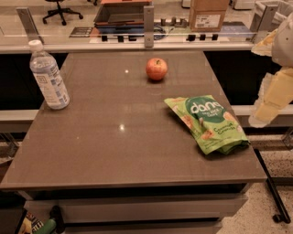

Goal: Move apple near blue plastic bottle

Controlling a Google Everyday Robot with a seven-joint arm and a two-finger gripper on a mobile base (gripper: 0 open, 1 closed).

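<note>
The apple (156,69), small and red-orange, sits on the brown table (114,137) at the far middle. The blue plastic bottle (48,75), clear with a white cap and pale label, stands upright at the table's far left, well apart from the apple. My gripper (271,96) shows as pale yellowish-white parts at the right edge of the view, off the table's right side, level with the green bag and far from the apple. It holds nothing that I can see.
A green snack bag (208,123) lies flat at the table's right, between the gripper and the apple. Behind the table runs a counter with a glass partition (149,25), a cardboard box (208,13) and a tray (121,13).
</note>
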